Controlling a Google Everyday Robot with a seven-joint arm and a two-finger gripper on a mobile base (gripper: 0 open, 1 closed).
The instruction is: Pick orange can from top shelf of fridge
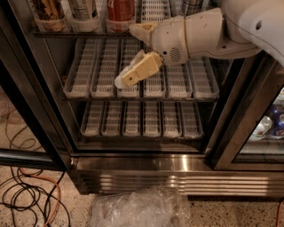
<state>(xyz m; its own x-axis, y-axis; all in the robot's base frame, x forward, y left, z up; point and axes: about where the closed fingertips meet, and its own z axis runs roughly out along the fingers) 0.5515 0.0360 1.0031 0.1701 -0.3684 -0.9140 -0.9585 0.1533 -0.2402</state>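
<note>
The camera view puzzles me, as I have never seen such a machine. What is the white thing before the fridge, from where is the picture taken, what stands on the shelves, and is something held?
The white thing is a robot's arm; at its end sits a two-finger pincer for grasping. One camera looks down into the open fridge from the front; its mounting is not known. The pincer is open and holds nothing; it hangs before the middle rack, just below the top shelf. On that shelf stand cans, cut off by the picture's edge: the orange can at far left, then a silver-grey can, then a red-orange can. The middle rack and the lowest rack carry only white trays. On the floor lie cables and a crumpled plastic bag.
</note>
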